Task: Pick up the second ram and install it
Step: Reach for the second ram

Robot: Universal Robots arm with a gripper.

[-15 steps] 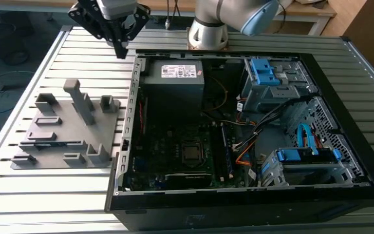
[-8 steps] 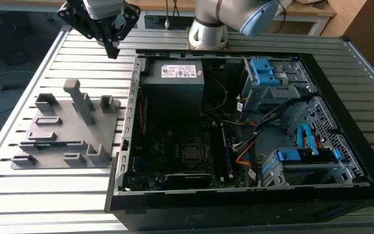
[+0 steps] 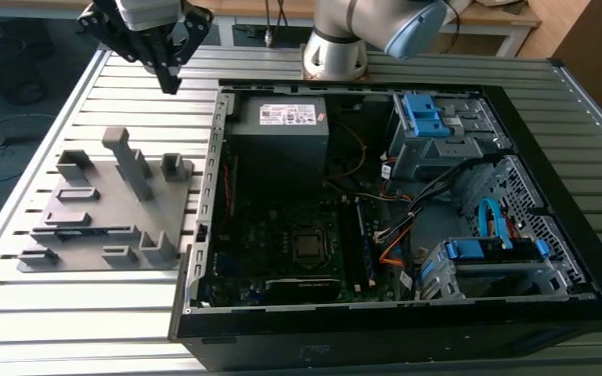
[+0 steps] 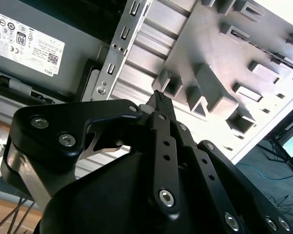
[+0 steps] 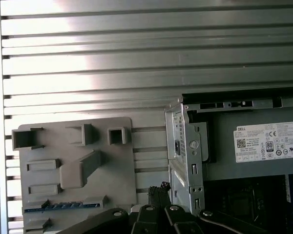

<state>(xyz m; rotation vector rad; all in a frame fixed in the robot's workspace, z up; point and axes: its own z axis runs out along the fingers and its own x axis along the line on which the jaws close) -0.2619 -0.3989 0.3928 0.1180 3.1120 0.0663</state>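
My gripper hangs above the slatted table, off the exterior view's left of the open computer case and beyond the grey holder tray. Its black fingers are shut tip to tip with nothing between them, as both wrist views show. The second ram is a thin dark strip lying in the tray's long slot, well apart from the gripper. In the first wrist view the second ram shows as a bluish edge. Inside the case, another dark stick stands beside the CPU socket.
The grey power supply with its white label fills the case's far corner. Blue drive brackets and cables sit on the exterior view's right side of the case. Upright ribs rise from the tray. The arm's base stands behind the case.
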